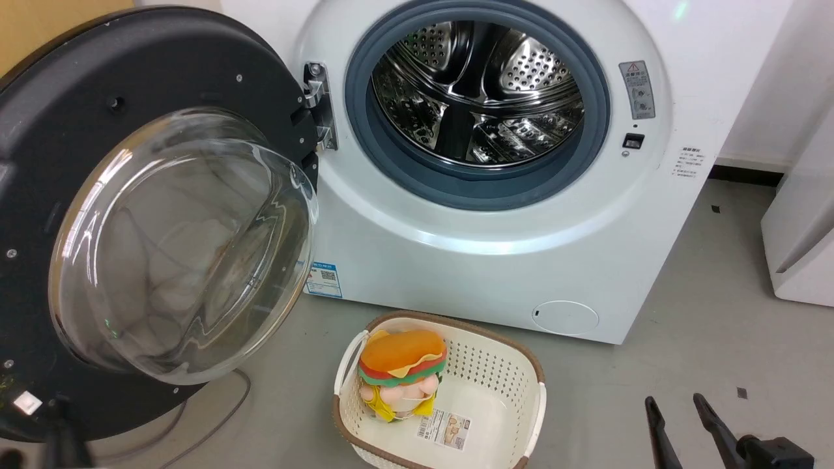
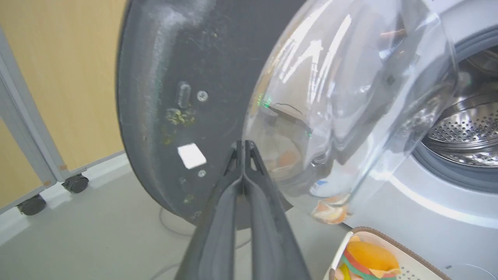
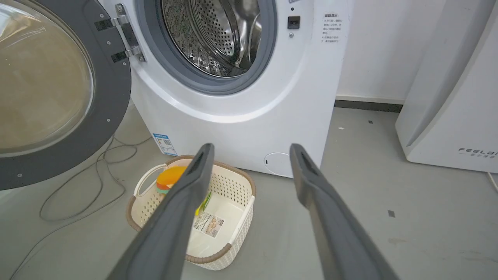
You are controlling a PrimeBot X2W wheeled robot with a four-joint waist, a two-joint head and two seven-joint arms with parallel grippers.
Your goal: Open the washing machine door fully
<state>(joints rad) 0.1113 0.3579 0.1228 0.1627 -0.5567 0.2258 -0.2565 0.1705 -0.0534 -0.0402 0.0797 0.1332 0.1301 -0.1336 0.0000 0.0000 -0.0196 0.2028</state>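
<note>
The washing machine is seen with its drum exposed; the washing machine door is swung out left on its hinge, matte inner side shown; it is judged heavy and stiff, its glass bowl slippery and breakable, so the dark rim is better pushed; a basket holding a plush toy is set on the floor, apart from the door; a cable is trailed beneath it; the left gripper, fingers pressed together, is aimed beside the bowl; the right gripper is held spread, empty.
</note>
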